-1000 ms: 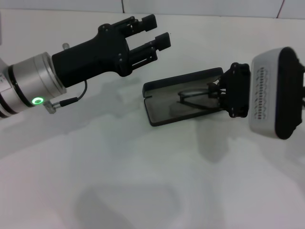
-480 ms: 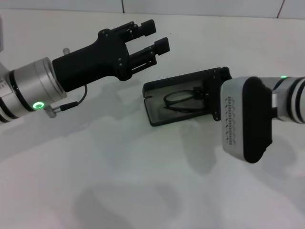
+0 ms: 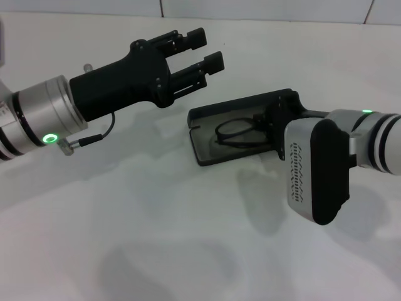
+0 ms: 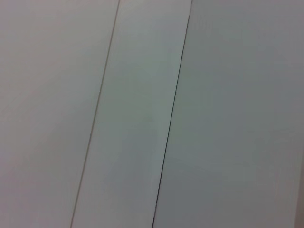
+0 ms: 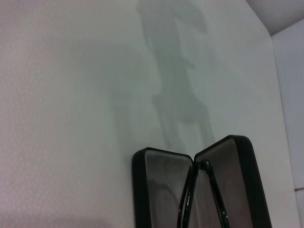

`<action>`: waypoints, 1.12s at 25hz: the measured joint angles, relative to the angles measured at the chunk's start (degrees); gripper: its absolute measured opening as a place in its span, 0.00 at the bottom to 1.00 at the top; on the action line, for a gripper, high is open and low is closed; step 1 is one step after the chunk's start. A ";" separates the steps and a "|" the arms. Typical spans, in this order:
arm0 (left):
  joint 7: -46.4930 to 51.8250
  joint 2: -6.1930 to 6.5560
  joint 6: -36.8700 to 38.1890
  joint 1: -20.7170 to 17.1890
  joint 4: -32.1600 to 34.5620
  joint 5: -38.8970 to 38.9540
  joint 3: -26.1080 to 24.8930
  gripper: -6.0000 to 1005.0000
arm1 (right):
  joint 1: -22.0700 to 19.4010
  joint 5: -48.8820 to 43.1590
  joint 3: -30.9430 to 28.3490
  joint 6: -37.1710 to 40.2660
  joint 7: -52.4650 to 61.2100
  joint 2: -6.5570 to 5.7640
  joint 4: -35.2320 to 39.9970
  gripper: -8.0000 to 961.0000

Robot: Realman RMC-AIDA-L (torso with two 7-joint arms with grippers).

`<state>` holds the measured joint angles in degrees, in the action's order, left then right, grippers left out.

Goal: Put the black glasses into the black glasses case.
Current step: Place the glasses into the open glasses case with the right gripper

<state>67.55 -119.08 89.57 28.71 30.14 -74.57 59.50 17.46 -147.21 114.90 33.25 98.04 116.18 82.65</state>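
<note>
Held inside the one open black glasses case [image 3: 235,128] mid-desk [image 3: 156,238], one black glasses [image 3: 241,133], right gripper [image 3: 280,122] closed on its end, left gripper [image 3: 210,50] fingers apart above the desk's far side.

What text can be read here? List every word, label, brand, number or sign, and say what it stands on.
None: no readable word, number or sign shows in any view.
The black glasses case lies open with the black glasses inside; only its lining shows, with no lettering.
The arms carry only green indicator lights.
</note>
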 joint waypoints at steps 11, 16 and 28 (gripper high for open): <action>0.53 -0.01 0.15 0.26 0.01 -0.15 0.25 0.60 | -0.33 -1.66 2.67 -9.30 0.05 0.00 -4.07 0.19; 0.72 -0.07 0.12 0.47 0.02 -0.15 0.27 0.60 | -0.33 -1.26 3.08 -8.98 0.13 0.00 -4.53 0.20; 0.74 -0.10 0.00 0.29 0.00 -0.14 0.26 0.60 | -0.38 -0.17 1.34 -7.17 3.97 0.00 -3.23 0.23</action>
<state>68.29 -119.18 89.57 29.00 30.15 -74.71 59.76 17.08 -147.37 116.23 26.09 102.01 116.18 79.41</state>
